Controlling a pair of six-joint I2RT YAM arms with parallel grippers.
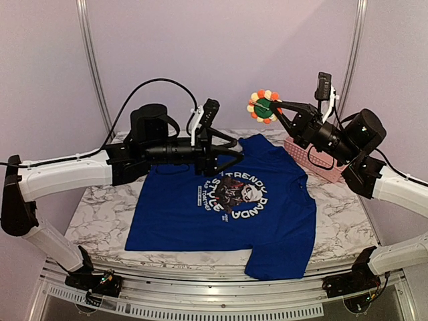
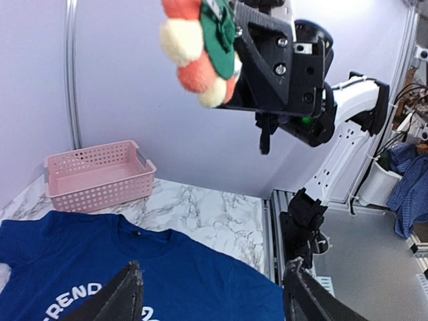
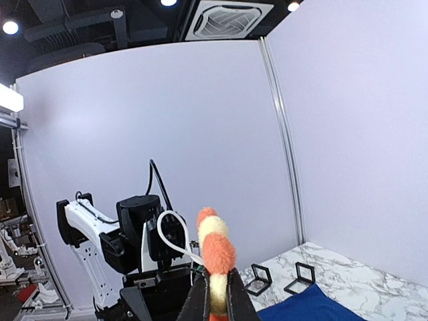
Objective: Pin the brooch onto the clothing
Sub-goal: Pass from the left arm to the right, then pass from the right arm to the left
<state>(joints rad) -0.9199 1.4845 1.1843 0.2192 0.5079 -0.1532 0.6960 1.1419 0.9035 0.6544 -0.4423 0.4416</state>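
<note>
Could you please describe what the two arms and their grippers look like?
The left arm and right arm have white shells with black joints and bases. The left gripper and right gripper are black, with angular fingers. A black cable arches over the left arm.

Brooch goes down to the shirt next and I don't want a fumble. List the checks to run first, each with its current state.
1. Brooch gripped by right hand: ok, clamped and held high above the table.
2. Left hand free to help: ok, fingers apart with nothing between them.
3. T-shirt spread with the print up: ok, though one sleeve hangs over the near table edge.
4. Pin open and ready: cannot tell, no view shows the pin clearly enough.
5. Pink basket out of the way: ok, it sits off the shirt at the table's far right.
</note>
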